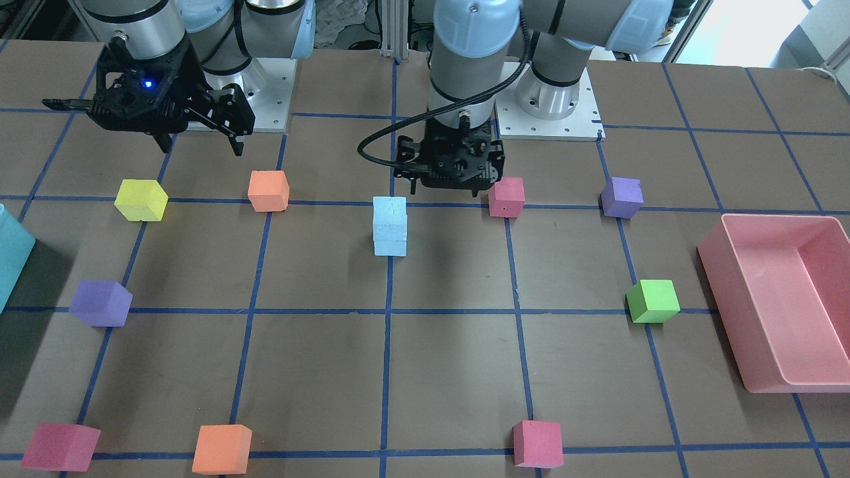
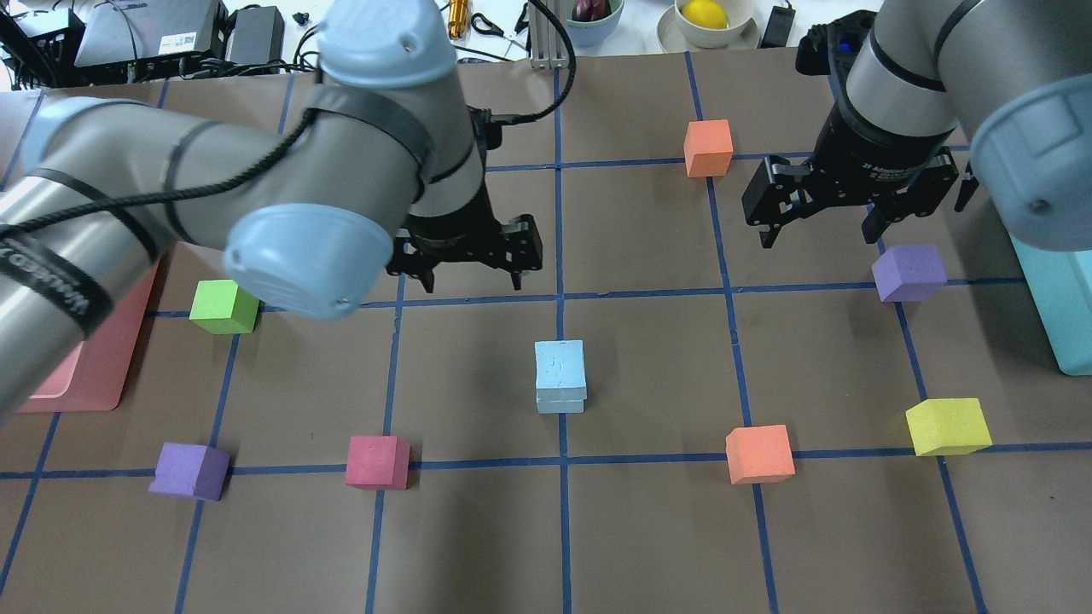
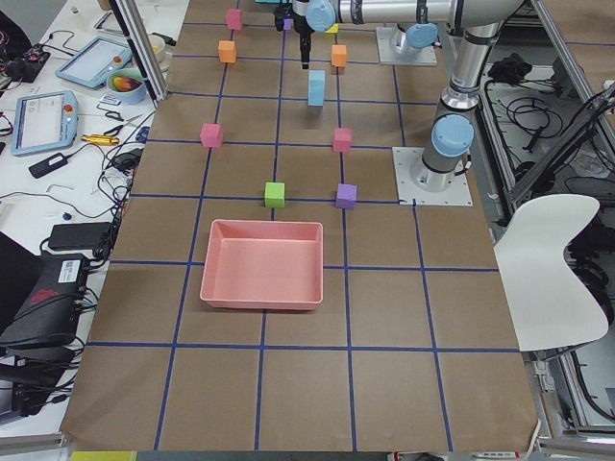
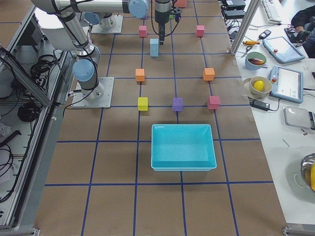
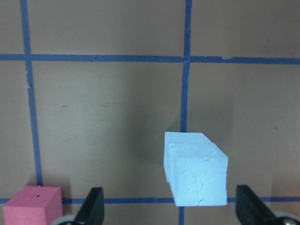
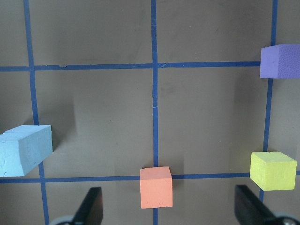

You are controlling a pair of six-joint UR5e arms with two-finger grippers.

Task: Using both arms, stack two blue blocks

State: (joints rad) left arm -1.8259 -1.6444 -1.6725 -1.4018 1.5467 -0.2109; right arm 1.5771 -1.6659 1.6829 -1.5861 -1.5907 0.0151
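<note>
The two pale blue blocks (image 1: pixel 390 226) stand stacked, one on the other, near the table's middle on a blue grid line; the stack also shows in the overhead view (image 2: pixel 560 375). My left gripper (image 2: pixel 471 286) hangs open and empty above the table, apart from the stack, a little to its left. In the left wrist view the stack (image 5: pixel 197 176) sits ahead of the spread fingers (image 5: pixel 93 207). My right gripper (image 2: pixel 816 234) is open and empty, far to the right of the stack. In the right wrist view the stack (image 6: pixel 23 150) lies at the left edge.
A pink tray (image 1: pixel 730 312) stands on my left side and a teal container (image 2: pixel 1062 315) on my right. Orange (image 2: pixel 759 454), yellow (image 2: pixel 947 426), purple (image 2: pixel 909 273), pink (image 2: pixel 377 461) and green (image 2: pixel 223 306) cubes lie scattered around the stack.
</note>
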